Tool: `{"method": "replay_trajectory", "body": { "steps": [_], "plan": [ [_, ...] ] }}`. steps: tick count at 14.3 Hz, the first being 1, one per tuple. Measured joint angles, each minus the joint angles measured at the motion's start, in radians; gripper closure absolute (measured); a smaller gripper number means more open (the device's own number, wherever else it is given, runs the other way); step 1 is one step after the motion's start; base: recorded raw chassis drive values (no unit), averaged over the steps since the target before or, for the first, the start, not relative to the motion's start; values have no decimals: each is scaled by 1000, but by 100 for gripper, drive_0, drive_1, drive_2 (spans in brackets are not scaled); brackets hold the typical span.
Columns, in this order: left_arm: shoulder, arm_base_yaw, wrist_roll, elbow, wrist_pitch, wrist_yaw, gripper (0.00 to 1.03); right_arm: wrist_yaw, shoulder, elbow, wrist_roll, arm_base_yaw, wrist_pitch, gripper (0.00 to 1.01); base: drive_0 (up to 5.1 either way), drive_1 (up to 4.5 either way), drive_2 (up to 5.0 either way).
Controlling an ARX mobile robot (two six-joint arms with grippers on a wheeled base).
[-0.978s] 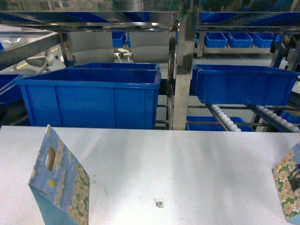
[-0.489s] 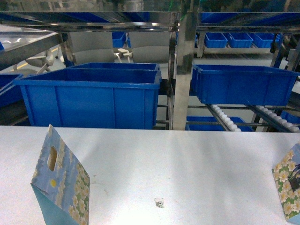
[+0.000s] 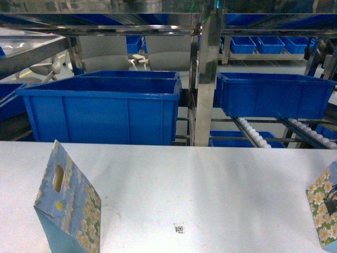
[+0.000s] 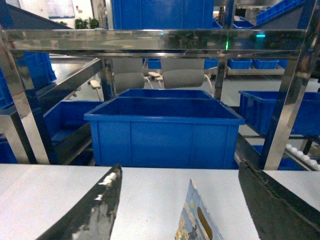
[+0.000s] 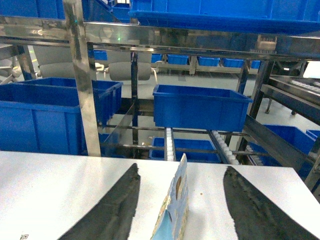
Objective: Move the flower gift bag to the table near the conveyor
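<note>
Head view: two floral paper gift bags (image 3: 68, 205) stand on matte white table (image 3: 210, 184); both pincers spread apart.

Left tool (image 4: 180, 210) fingers spread wide apart, worn dark pads (image 4: 92, 212), right tool (image 5: 180, 210) fingers likewise spread, both held level

The head camera looked down over the table (image 3: 210, 179) toward the conveyor (image 3: 253, 134). Both wrist cameras sat low, facing forward, sharing that rack.

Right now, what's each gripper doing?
Left gripper: open, clear of the left flower gift bag.
Right gripper: open, straddling the right flower gift bag.
</note>
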Motion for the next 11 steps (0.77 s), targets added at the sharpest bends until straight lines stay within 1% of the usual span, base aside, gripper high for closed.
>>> {"method": "replay_trajectory", "body": {
  "steps": [1, 2, 3, 4, 5, 6, 7, 8, 9, 10, 11],
  "plan": [
    [-18, 33, 0, -6, -1, 47, 47, -1, -13, -21, 0, -1, 6, 61, 0, 0, 0],
    [-48, 71, 0, -27, -12, 94, 62, 0, -34, -40, 0, -1, 22, 75, 0, 0, 0],
    [-72, 102, 0, -47, -24, 129, 75, 0, -46, -59, 0, -1, 26, 90, 0, 0, 0],
    [-91, 127, 0, -57, -32, 151, 87, 0, -55, -75, -1, -1, 27, 100, 0, 0, 0],
    [-109, 147, 0, -66, -37, 171, 98, 0, -63, -87, 0, -1, 31, 99, 0, 0, 0],
    [-126, 183, 2, -72, -51, 219, 101, 0, -71, -95, 0, -1, 31, 99, 0, 0, 0],
    [-143, 251, 1, -81, -55, 288, 101, -1, -78, -103, 0, -1, 36, 99, 0, 0, 0],
    [-154, 293, 0, -89, -61, 293, 101, 0, -84, -110, 0, -1, 37, 99, 0, 0, 0],
    [-174, 289, 0, -90, -90, 307, 101, 0, -90, -120, 0, -1, 40, 99, 0, 0, 0],
    [-245, 282, 0, -92, -183, 313, 101, -1, -93, -127, 0, -1, 40, 99, 0, 0, 0],
    [-303, 281, 0, -108, -211, 313, 101, 1, -99, -133, 0, -2, 42, 99, 0, 0, 0]
  ]
}}
